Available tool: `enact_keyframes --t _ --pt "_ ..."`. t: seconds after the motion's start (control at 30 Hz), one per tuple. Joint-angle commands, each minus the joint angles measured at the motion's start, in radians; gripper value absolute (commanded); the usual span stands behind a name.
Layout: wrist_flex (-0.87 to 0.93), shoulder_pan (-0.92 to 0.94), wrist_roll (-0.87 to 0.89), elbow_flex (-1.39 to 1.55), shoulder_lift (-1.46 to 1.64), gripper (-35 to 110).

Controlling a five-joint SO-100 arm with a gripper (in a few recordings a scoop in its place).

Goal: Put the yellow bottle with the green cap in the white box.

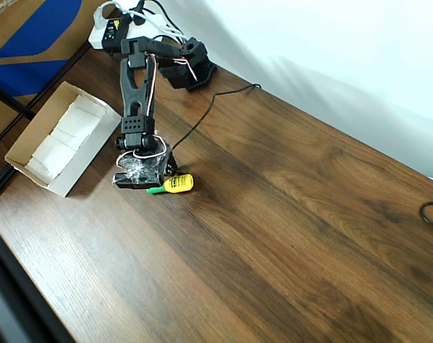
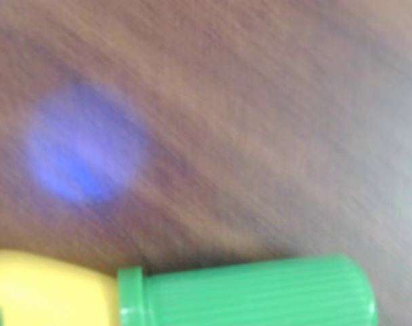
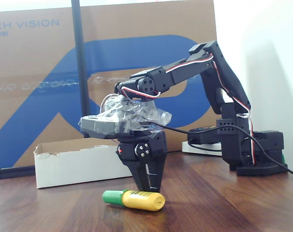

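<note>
We see the bottle [image 1: 178,184] lying on its side on the wooden tabletop [image 1: 288,236], its green cap [image 1: 155,190] pointing left in the overhead view and its yellow body to the right. In the fixed view the bottle [image 3: 135,199] lies in front of the arm, cap [image 3: 113,197] to the left, dark print showing on its side. The wrist view is blurred; there the bottle [image 2: 49,288] runs along the bottom edge, its ribbed cap [image 2: 253,295] to the right, over streaked wood with a soft blue patch.

The end effector [image 3: 149,186] points down at the tabletop just behind the bottle in the fixed view, its two dark fingers close together at the tips. We cannot tell whether they touch the bottle or each other, so whether it is released or clenched stays unclear to us. In the overhead view the end effector [image 1: 159,182] sits just left of the yellow body, beside the cap. Crinkled clear plastic [image 3: 129,113] wraps the wrist above it.

The box [image 1: 31,166] stands well apart from the bottle, near the left edge of the overhead view, open-topped with white padding inside. In the fixed view the box [image 3: 79,164] is behind and left of the end effector. A brown-and-blue cardboard sheet [image 3: 40,87] stands behind it.
</note>
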Motion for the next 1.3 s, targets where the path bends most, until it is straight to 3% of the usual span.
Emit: enact_keyframes --t 0.0,1.27 --pt "0.026 -0.012 -0.011 -0.072 0.025 0" --pt "0.058 -0.066 -0.071 -0.161 -0.055 0"
